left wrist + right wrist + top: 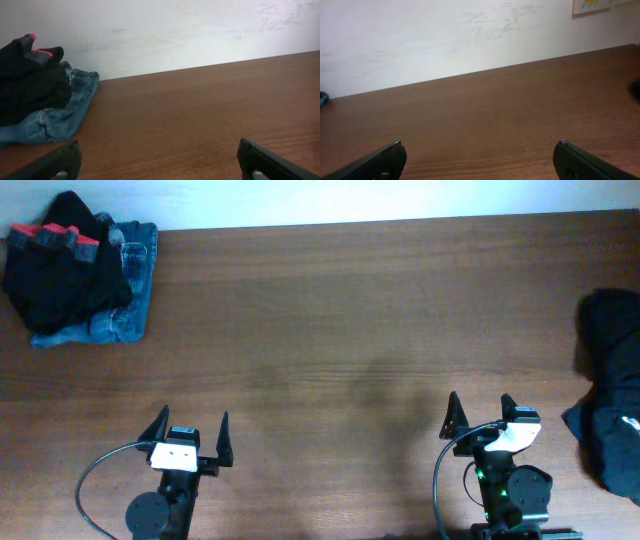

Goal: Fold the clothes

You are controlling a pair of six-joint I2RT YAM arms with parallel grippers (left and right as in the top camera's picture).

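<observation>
While clothes point(70, 265) hug opposite edges, the table point(330, 330) lies broad between them.

Left fingers point(157, 425), right fingers point(453, 418) wide apart

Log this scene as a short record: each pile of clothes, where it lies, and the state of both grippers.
surface: wooden table
far-left corner: black garment with red trim lying on top of blue jeans
right edge: dark garment, crumpled, partly out of frame
left gripper: open, empty, at the near edge, apart from the clothes
right gripper: open, empty, at the near edge, not touching the dark garment
progress: no garment held
</observation>
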